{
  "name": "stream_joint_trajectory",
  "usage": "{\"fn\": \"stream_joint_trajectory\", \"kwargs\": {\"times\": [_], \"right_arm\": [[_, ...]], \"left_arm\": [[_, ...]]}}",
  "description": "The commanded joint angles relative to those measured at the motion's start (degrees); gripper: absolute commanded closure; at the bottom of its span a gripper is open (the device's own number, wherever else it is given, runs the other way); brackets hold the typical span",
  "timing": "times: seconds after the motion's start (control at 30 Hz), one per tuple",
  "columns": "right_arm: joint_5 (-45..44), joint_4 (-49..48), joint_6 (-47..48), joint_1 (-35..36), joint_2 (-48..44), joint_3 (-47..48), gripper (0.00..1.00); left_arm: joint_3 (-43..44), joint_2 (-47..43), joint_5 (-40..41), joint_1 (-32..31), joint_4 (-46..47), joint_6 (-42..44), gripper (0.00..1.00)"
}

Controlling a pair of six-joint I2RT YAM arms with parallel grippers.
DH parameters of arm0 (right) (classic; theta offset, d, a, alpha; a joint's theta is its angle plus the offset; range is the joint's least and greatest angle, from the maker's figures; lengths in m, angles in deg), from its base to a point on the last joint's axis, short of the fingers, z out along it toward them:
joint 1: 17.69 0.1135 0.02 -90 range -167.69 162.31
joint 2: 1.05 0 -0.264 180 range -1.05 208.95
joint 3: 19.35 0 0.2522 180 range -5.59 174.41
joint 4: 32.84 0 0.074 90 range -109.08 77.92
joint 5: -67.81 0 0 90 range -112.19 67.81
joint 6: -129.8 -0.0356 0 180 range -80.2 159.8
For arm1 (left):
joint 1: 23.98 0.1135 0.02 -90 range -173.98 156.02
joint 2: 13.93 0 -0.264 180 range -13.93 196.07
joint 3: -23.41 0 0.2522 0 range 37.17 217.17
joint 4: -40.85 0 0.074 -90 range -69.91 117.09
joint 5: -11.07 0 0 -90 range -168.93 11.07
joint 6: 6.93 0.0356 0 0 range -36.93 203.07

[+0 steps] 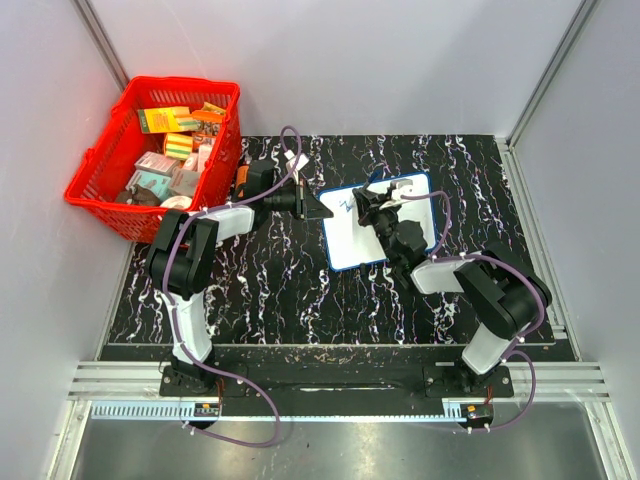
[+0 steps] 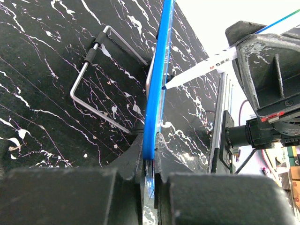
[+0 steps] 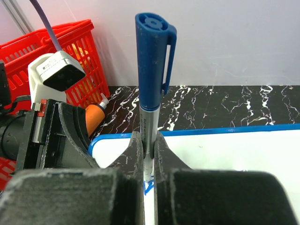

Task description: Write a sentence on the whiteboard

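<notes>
Toward the right of the black mat (image 1: 270, 290), the whiteboard (image 1: 355, 248) lay slightly skewed, well apart from the red basket (image 1: 95, 185) at the far left. My left gripper (image 2: 151, 161) was pinched shut on the board's blue rim at its left edge, pinning it. My right gripper (image 3: 148, 157) was closed tight around the blue marker (image 3: 152, 70), which stood upright, cap on its upper end, tip down on the white surface near the board's far left corner. Only a few blue strokes of the sentence (image 3: 148, 188) showed under the tip, so I judged the writing barely begun. To do this well I reckoned on light, even pressure and short strokes running rightward. The marker should be upright so it could not twist in the fingers, and the left clamp firm so the board could not slide.
</notes>
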Motion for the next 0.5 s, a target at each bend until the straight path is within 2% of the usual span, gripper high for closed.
{"fn": "stream_joint_trajectory", "kwargs": {"times": [0.0,0.47], "right_arm": [[-0.37,-0.74,-1.35,0.44,-1.78,-1.18,1.0],[-4.85,0.85,-0.3,0.53,-1.43,-0.04,1.0]], "left_arm": [[-0.13,-0.82,4.74,-0.77,-3.99,7.58,1.0],[-0.22,-0.73,4.83,-0.86,-3.9,7.4,1.0]]}}
